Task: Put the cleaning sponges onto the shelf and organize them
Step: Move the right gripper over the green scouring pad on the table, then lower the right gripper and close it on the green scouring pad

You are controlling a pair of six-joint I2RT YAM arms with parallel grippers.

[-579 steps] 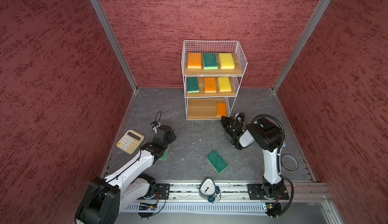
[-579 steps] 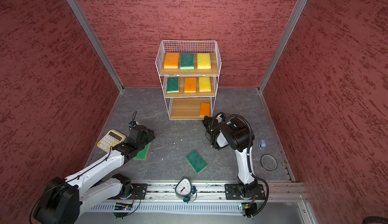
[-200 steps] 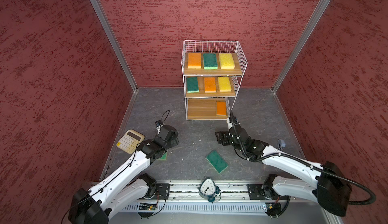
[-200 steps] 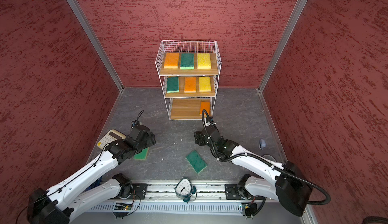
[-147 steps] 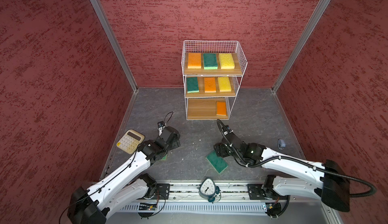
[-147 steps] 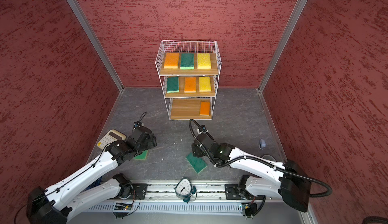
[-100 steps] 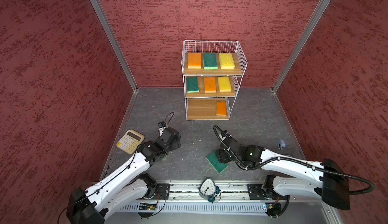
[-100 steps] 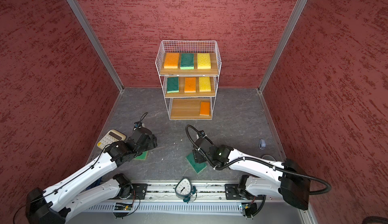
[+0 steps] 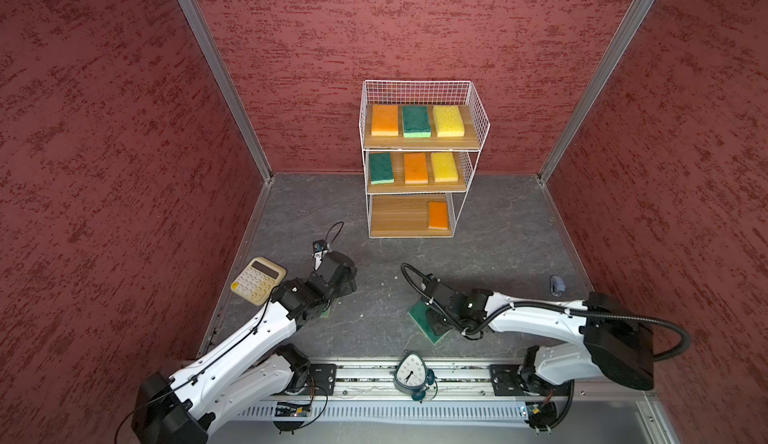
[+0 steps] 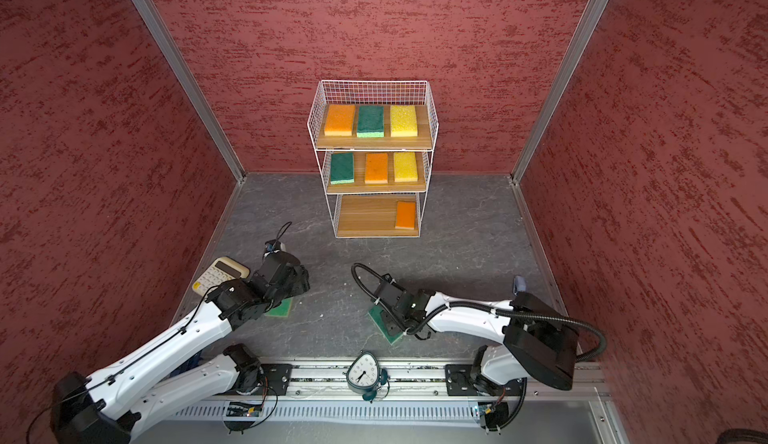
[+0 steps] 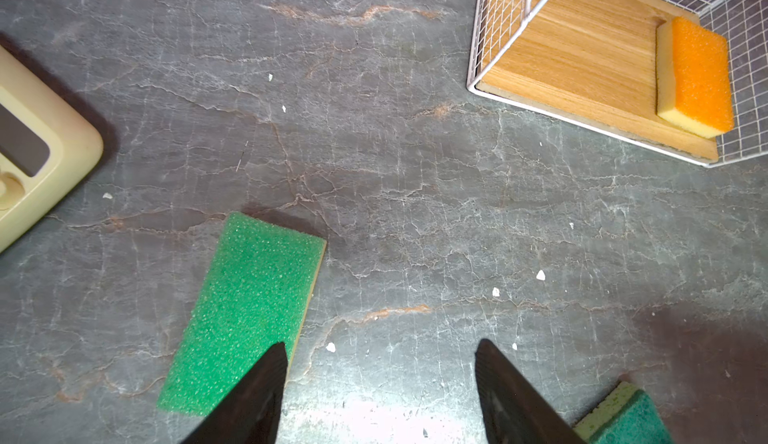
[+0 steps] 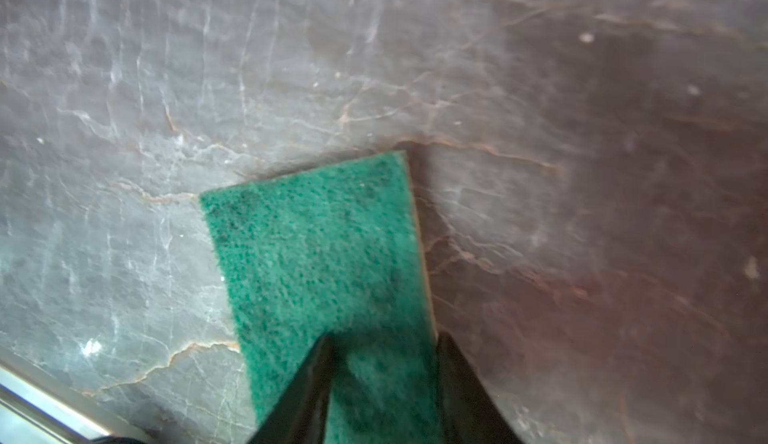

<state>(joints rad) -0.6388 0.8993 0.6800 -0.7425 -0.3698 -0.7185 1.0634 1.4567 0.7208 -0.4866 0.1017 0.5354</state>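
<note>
No legible text; numerals on the clock (image 9: 410, 375) dial and calculator (image 9: 258, 280) keys too small

Dark red rough-textured walls (image 9: 124, 130) closed in the left, back and right of the frame, silver metal posts (image 9: 216, 71) ran down the two back corners, and a grey veined stone-look floor (image 9: 498, 221) spread below to a metal rail (image 9: 365, 379) along the bottom edge.

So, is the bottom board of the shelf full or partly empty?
Partly empty: one orange sponge lies at the right end of the bottom board; the rest is bare wood.
</note>
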